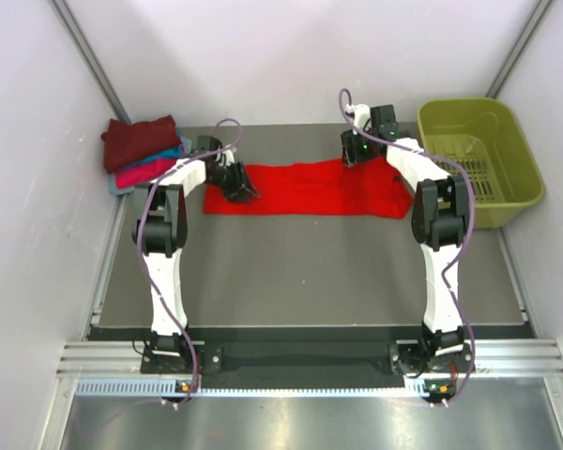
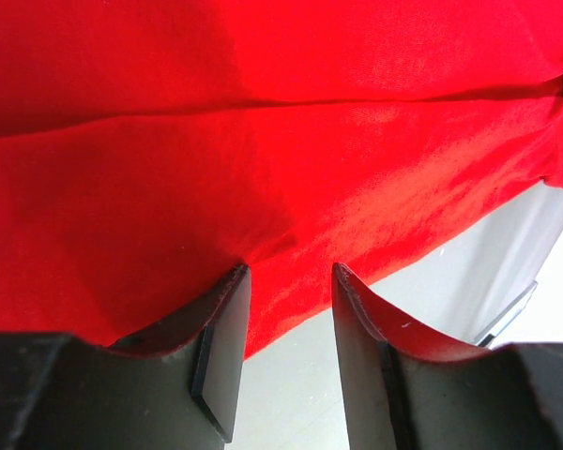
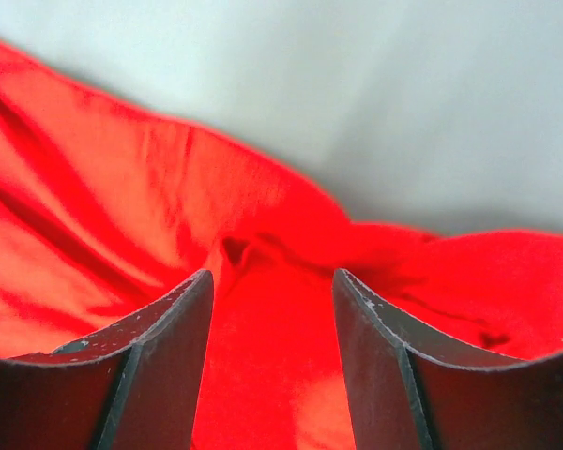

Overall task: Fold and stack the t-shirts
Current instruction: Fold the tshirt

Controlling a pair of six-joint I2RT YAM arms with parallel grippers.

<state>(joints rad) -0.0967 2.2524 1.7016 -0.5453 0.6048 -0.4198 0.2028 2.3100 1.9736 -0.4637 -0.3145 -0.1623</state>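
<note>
A bright red t-shirt (image 1: 310, 187) lies in a long flat strip across the far half of the table. My left gripper (image 1: 239, 187) is at the strip's left part. In the left wrist view it (image 2: 289, 270) is open, its tips at the cloth's (image 2: 263, 141) edge. My right gripper (image 1: 352, 155) is at the strip's far edge, right of middle. In the right wrist view it (image 3: 272, 277) is open, with wrinkled red cloth (image 3: 122, 206) between the fingers. A stack of folded shirts sits at the far left: maroon (image 1: 139, 139) on top, then teal (image 1: 176, 150), magenta-pink (image 1: 145, 172) and pale blue (image 1: 120, 187).
An olive-green plastic basket (image 1: 479, 159) stands at the far right beside the right arm. The grey table (image 1: 310, 272) runs from the red shirt to the arm bases. White walls close in the left, right and back sides.
</note>
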